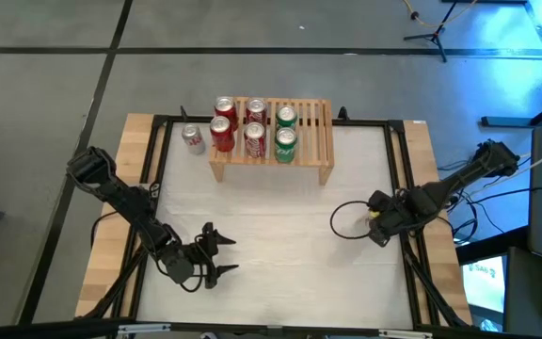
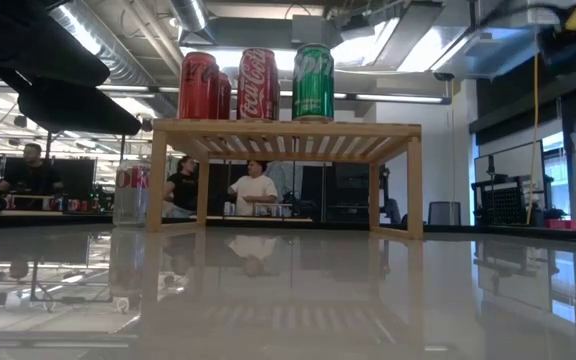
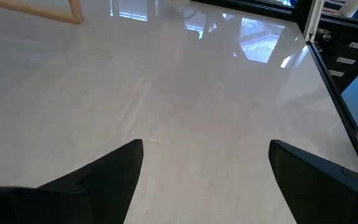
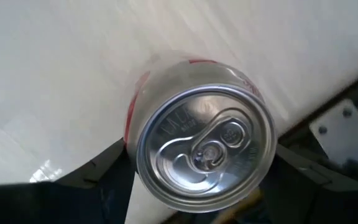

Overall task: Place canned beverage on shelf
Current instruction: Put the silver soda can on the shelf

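A pale, glossy surface [image 1: 280, 245] fills a black frame, with open workspace and seated people beyond. At its far side stands the shelf [image 1: 313, 141], carrying red and green cans on its left part, the right end bare, probably left for the next one. A silver can [image 1: 193, 139] waits on the surface just left of it. The right pincer [image 4: 197, 186], at the right edge, is clamped on a canned beverage [image 4: 204, 152], gripped by its sides so it can be set upright. The left pincer [image 1: 222, 254] rests near-left, jaws spread, holding nothing.
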Controlling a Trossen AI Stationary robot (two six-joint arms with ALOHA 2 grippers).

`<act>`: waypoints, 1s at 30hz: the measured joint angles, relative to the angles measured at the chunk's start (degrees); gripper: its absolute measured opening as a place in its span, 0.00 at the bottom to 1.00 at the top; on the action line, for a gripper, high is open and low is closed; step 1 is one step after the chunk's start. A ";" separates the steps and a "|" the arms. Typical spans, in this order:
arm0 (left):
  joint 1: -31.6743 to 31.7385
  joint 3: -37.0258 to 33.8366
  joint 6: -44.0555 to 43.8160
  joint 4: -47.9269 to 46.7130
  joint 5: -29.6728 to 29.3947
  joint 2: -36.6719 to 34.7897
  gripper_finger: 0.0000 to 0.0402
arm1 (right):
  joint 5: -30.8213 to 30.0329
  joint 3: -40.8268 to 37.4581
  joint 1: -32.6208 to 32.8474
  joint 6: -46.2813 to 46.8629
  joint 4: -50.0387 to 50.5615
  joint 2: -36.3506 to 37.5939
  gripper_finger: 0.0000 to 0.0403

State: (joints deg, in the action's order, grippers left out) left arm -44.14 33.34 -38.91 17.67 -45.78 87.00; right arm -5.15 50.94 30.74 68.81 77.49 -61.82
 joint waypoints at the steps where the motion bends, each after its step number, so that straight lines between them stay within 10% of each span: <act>1: 0.00 0.00 -0.01 0.01 0.00 0.00 0.84 | -0.81 1.02 0.00 -0.38 -0.15 0.00 0.67; 20: 0.88 0.00 -0.10 0.00 0.07 0.00 0.84 | -20.80 24.63 -0.23 -15.61 -0.35 -1.16 0.66; 30: 1.38 0.00 -1.47 -0.02 1.47 0.00 0.84 | -22.11 42.30 -10.98 -32.00 2.91 -11.17 0.66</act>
State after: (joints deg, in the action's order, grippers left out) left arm -42.76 33.34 -40.38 17.65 -44.31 87.00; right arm -27.26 93.24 19.76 36.81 80.40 -72.99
